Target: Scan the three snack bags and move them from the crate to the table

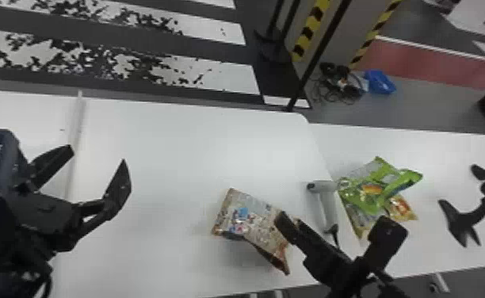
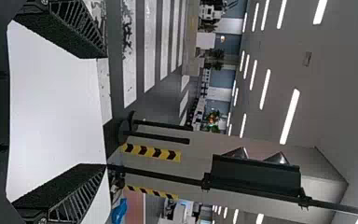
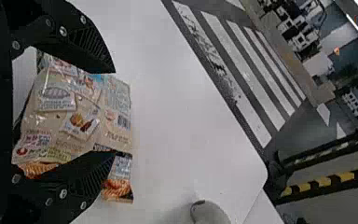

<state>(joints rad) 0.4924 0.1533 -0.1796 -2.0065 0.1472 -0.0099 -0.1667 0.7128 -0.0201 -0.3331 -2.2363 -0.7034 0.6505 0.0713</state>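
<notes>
Black and spread apart, the right gripper [image 3: 114,113] might close on loose film alone and let the beige snack bag [image 1: 253,220] slip; a sideways swing could knock the scanner [image 1: 326,206]. The bag lies on the white counter [image 1: 166,158], between the right gripper's fingers in its wrist view. The green snack bag [image 1: 372,192] rests farther off, past the scanner. The left gripper [image 1: 98,153] hangs spread beside the crate [image 1: 8,158].

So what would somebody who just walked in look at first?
Probably the bright green snack bag, just right of the white scanner. Next, the beige snack bag on the white table, by the open right gripper. The big black left gripper, spread open beside the crate, might catch their eye too.
</notes>
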